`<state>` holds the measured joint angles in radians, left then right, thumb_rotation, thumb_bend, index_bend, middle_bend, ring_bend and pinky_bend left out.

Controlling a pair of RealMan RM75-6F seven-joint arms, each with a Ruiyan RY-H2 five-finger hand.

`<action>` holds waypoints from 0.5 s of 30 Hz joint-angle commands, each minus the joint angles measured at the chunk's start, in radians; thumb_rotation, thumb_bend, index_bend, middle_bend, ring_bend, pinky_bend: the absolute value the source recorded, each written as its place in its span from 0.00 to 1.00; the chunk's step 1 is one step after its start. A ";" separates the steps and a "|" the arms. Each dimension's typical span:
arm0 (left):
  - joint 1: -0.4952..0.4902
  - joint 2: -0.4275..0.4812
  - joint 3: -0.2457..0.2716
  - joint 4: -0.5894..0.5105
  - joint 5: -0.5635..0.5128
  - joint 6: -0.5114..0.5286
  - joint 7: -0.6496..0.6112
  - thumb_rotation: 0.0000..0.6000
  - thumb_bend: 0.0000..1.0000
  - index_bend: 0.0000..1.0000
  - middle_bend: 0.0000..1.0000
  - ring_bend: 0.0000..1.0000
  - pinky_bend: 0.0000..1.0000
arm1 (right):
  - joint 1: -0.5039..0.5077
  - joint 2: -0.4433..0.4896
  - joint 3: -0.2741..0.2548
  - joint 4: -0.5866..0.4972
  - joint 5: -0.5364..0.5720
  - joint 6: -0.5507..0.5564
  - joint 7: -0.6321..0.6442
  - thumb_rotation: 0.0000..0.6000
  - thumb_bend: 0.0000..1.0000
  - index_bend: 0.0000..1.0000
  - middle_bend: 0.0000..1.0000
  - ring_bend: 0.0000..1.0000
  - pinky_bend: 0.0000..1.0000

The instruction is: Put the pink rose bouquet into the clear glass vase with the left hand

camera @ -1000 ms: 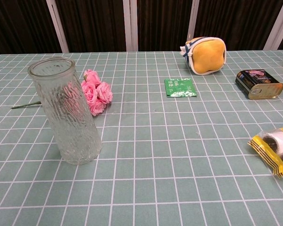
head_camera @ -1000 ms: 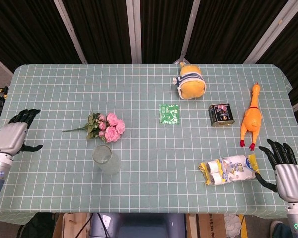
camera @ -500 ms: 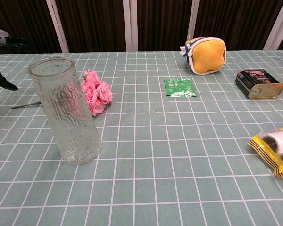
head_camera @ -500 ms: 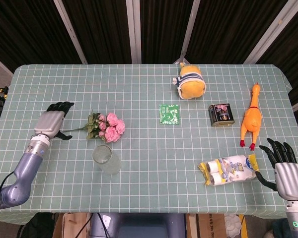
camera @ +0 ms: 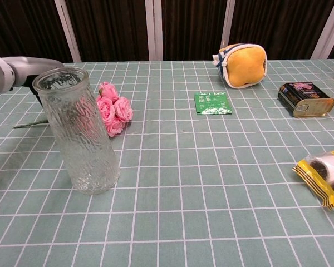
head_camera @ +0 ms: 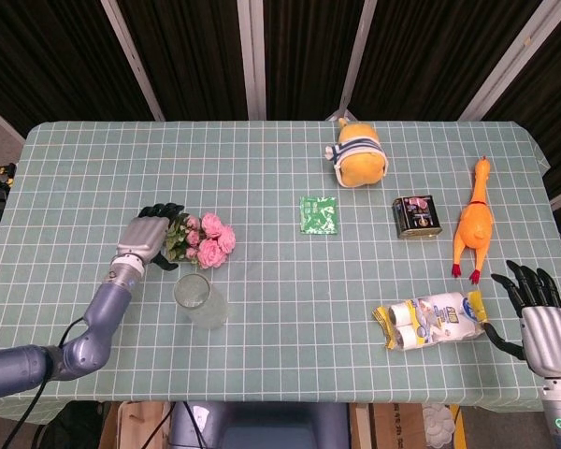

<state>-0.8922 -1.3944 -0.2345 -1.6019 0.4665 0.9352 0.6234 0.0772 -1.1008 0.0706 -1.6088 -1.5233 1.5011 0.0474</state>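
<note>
The pink rose bouquet (head_camera: 210, 240) lies flat on the green checked table, blooms to the right and stem to the left. My left hand (head_camera: 149, 237) hovers over its leaves and stem, fingers spread, holding nothing. The clear glass vase (head_camera: 198, 299) stands upright just in front of the bouquet. In the chest view the vase (camera: 80, 130) hides most of that hand's fingers; its back and wrist show to the left of the vase, with the roses (camera: 114, 108) and the stem's end (camera: 29, 123) on the cloth. My right hand (head_camera: 540, 316) hovers open at the near right table edge.
A yellow pouch (head_camera: 359, 159) sits at the back, a green packet (head_camera: 318, 215) mid-table, and a dark tin (head_camera: 416, 217) beside a rubber chicken (head_camera: 473, 224) on the right. A wrapped pack of rolls (head_camera: 428, 320) lies near my right hand.
My left hand has swept right from the table's left edge to above the bouquet's stem and leaves. The bouquet, vase and right hand have stayed in place.
</note>
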 commanded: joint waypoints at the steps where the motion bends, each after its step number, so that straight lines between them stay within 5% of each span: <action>1: -0.038 -0.060 -0.004 0.050 -0.033 0.037 0.025 1.00 0.09 0.03 0.03 0.00 0.05 | 0.001 0.000 0.000 0.000 0.000 -0.001 0.002 1.00 0.28 0.21 0.09 0.08 0.00; 15: -0.128 -0.203 0.024 0.186 -0.149 0.063 0.155 1.00 0.21 0.09 0.15 0.06 0.16 | -0.003 0.006 0.004 0.008 0.007 0.003 0.033 1.00 0.28 0.21 0.09 0.08 0.00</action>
<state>-1.0142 -1.5875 -0.2127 -1.4268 0.3230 0.9966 0.7727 0.0742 -1.0959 0.0746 -1.6008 -1.5159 1.5039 0.0784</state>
